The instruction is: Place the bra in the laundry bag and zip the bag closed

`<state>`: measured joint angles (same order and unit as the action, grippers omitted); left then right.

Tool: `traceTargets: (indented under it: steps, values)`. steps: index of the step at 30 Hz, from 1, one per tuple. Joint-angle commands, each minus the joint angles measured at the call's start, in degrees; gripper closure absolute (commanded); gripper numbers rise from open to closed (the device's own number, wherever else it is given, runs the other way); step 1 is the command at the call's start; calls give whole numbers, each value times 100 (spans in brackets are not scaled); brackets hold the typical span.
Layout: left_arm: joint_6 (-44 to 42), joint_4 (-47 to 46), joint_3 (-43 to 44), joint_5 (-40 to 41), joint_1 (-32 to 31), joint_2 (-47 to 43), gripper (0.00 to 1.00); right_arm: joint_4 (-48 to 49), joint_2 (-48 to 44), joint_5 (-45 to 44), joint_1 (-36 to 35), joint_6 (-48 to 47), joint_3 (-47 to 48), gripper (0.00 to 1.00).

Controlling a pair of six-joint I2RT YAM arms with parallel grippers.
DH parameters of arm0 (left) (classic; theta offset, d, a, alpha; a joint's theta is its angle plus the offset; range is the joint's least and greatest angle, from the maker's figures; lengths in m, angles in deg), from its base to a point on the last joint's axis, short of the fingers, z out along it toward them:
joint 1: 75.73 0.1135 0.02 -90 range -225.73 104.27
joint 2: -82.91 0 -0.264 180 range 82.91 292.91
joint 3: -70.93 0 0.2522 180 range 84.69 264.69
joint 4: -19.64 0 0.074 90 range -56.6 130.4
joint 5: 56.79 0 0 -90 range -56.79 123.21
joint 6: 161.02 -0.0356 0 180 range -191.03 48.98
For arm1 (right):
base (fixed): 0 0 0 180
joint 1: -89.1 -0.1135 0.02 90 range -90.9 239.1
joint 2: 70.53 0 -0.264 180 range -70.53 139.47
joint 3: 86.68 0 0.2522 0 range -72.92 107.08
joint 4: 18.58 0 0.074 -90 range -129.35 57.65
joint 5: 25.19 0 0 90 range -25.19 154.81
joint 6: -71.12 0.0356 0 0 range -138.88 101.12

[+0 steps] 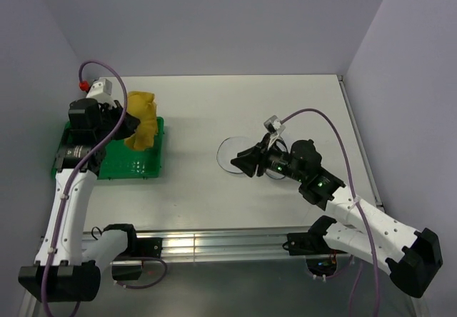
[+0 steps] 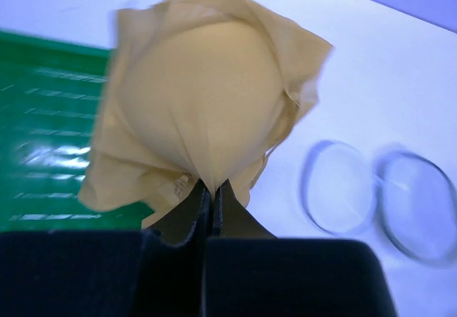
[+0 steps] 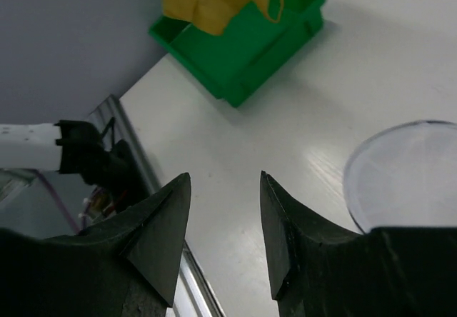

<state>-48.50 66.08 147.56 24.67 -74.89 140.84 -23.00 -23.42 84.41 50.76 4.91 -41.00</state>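
Left tool [image 2: 213, 186] pinches the bra [image 2: 207, 88] above the green tray [image 1: 132, 165], while right tool [image 3: 225, 178] gapes by the laundry bag [image 1: 228, 149].

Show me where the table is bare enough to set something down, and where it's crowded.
Bare: the strip of table between the green tray and the laundry bag, and the far stretch behind the bag. Crowded: the tray, where the left gripper holds the bra, and the bag, where the open right gripper hovers.

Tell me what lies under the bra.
The bra, pinched in the shut left pincer, is lifted over the green tray. Its fabric covers the tray's far corner, so anything there is hidden.
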Motion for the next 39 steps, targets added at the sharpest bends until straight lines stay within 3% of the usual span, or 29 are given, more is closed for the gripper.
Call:
traceTargets:
  steps: [1,7,15,16,17,24,28,34,39]
  values:
    - [-284,36,375,-1419,-295,-492,100,410,166,449,-287,-252,683,49]
    - [-416,326,822,-2853,-601,-941,100,-177,571,1298,-446,-1410,1711,43]
    - [-144,335,1298,-4637,-910,-1302,100,-1127,746,2083,-454,-3002,3265,25]
    - [40,274,1211,-4770,-919,-1345,100,-1406,782,2153,-454,-3134,3433,9]
    - [137,195,1158,-4911,-928,-1372,100,-1522,808,2250,-463,-3387,3574,1]
    - [972,-569,183,-5895,-1199,-1706,100,-2268,817,2513,-481,-4250,4058,1]
    - [938,-702,-353,-6115,-1533,-1890,100,-2935,869,2821,-481,-4953,4216,1]
    - [560,-579,-293,-6441,-2008,-1935,100,-3561,1239,3444,-612,-5578,4533,1]
    - [481,-579,-267,-6512,-2351,-1768,100,-3317,1362,3490,-1024,-5701,4358,2]
